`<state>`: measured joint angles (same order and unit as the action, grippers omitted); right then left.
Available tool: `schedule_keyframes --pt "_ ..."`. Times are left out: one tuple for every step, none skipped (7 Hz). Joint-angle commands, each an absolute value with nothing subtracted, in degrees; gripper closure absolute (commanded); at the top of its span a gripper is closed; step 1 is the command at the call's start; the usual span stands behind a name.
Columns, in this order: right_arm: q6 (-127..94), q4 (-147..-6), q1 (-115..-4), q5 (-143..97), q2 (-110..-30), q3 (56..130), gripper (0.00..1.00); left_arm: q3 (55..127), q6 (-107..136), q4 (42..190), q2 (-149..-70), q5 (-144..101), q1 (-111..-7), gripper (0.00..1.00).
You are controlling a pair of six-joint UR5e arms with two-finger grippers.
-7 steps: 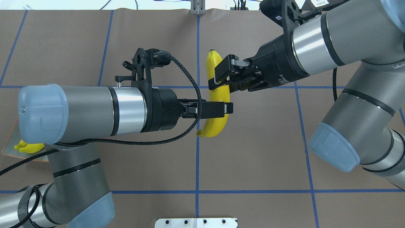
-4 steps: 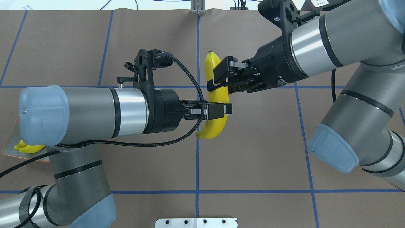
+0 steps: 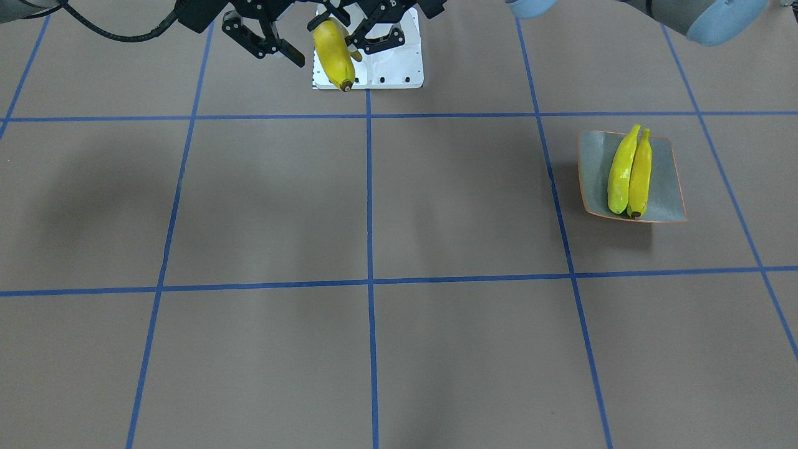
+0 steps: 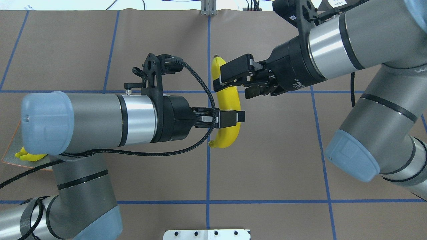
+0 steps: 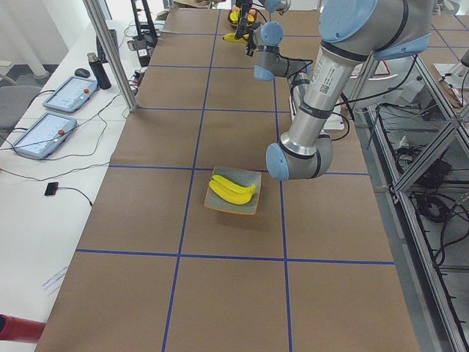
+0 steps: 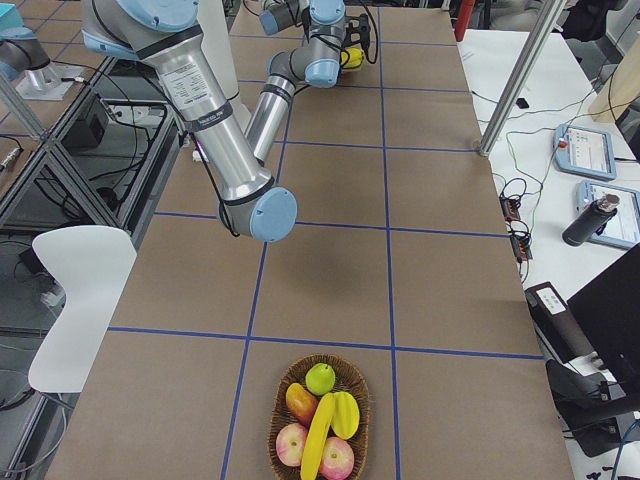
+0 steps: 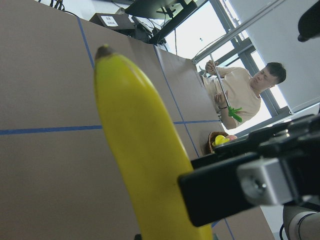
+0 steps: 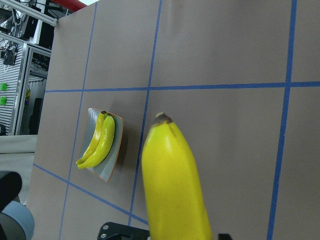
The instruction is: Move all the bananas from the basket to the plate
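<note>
A yellow banana (image 4: 228, 110) hangs above the table's middle, with my left gripper (image 4: 238, 116) shut on its lower half. My right gripper (image 4: 232, 88) is open. One finger lies over the banana's upper part and the other stands apart to its right. The right wrist view shows this banana (image 8: 172, 185) close up. Far to my left, the grey-blue plate (image 3: 664, 156) holds two bananas (image 3: 629, 171) side by side. My left arm hides most of the plate (image 4: 10, 156) in the overhead view. The basket (image 6: 272, 425) at the table's right end holds one banana (image 6: 318, 440) among other fruit.
Apples, a green fruit and other fruit fill the basket (image 6: 335, 460). A white mounting plate (image 4: 206, 234) sits at the robot's edge of the table. A person (image 7: 240, 95) stands beyond the table's right end. Tablets (image 5: 44, 132) lie on a side table.
My right gripper has opened and let go of the banana. The banana's upper end has swung slightly left. My left gripper stays shut on it.
</note>
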<state>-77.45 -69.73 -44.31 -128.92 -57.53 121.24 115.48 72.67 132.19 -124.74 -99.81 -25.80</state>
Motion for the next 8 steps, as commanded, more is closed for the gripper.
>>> schedule_keyframes --pt "-77.34 -69.87 -45.96 -129.02 -57.83 120.85 0.00 115.58 72.60 132.19 -124.37 -99.76 -25.75 1.00" --pt "-77.34 -70.22 -47.62 -128.94 -58.18 120.24 0.00 115.75 72.68 132.19 -124.02 -99.84 -25.75 1.00" --pt "-77.34 -70.31 -49.64 -129.02 -58.36 118.67 0.00 115.75 72.69 131.84 -123.84 -99.93 -25.75 1.00" --pt "-77.26 -70.40 -52.27 -129.46 -59.06 115.69 0.00 116.19 73.03 131.57 -122.18 -99.93 -25.75 1.00" --pt "-75.08 -70.31 -53.95 -129.46 -60.89 114.01 0.00 116.54 73.21 131.57 -121.21 -99.84 -25.93 1.00" --pt "-72.62 -70.31 -55.01 -129.38 -61.87 113.39 0.00 117.50 73.30 131.66 -120.42 -99.84 -25.93 1.00" --pt "-72.34 -70.31 -55.45 -129.38 -61.96 113.03 0.00 117.60 73.39 131.66 -120.50 -99.84 -25.93 1.00" --pt "-72.33 -70.23 -55.55 -129.29 -62.05 113.20 0.00 117.77 73.82 131.75 -120.50 -99.84 -25.84 1.00"
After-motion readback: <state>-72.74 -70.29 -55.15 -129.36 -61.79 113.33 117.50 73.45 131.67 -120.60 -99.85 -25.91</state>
